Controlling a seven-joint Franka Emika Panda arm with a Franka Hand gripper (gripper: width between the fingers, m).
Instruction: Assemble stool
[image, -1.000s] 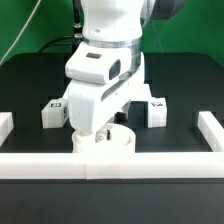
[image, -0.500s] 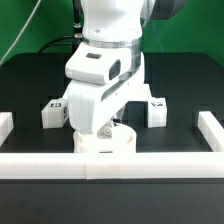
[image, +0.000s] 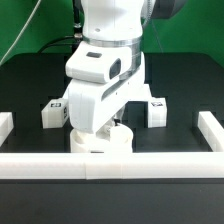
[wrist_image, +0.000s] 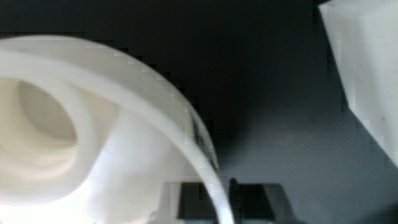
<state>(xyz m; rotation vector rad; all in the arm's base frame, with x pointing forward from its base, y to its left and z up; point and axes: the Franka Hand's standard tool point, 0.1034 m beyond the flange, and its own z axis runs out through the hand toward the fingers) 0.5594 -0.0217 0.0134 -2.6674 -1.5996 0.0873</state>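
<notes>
The tool (image: 106, 132) is shut, its two dark fingers (wrist_image: 192, 199) pinched on the thin upright rim of the seat (image: 116, 146). In the wrist view the rim's white edge curves down and runs straight between the finger pads, with no gap on either side. From the exterior view the fingers are mostly hidden behind the bulky white arm (image: 100, 70), which reaches down onto the seat from above.

The worktop (image: 30, 80) is matt black. A long white front rail (image: 150, 165) runs across its near edge, and a short side rail (image: 5, 125) stands at the exterior view's left with another side rail (image: 212, 128) at its right. Behind the worktop hangs a green backdrop (image: 20, 25).

The seat is a thick round white disc with a hollow side facing up. It lies flat just behind the front rail, near the rail's middle. One leg (image: 52, 113), white and blocky with a small black-and-white tag, stands behind the seat at the exterior view's left. A second leg (image: 155, 112) stands behind it at the right, and both are apart from the seat. In the wrist view a blurred white shape (wrist_image: 365, 70) shows beyond the seat, and I cannot tell what it is.
</notes>
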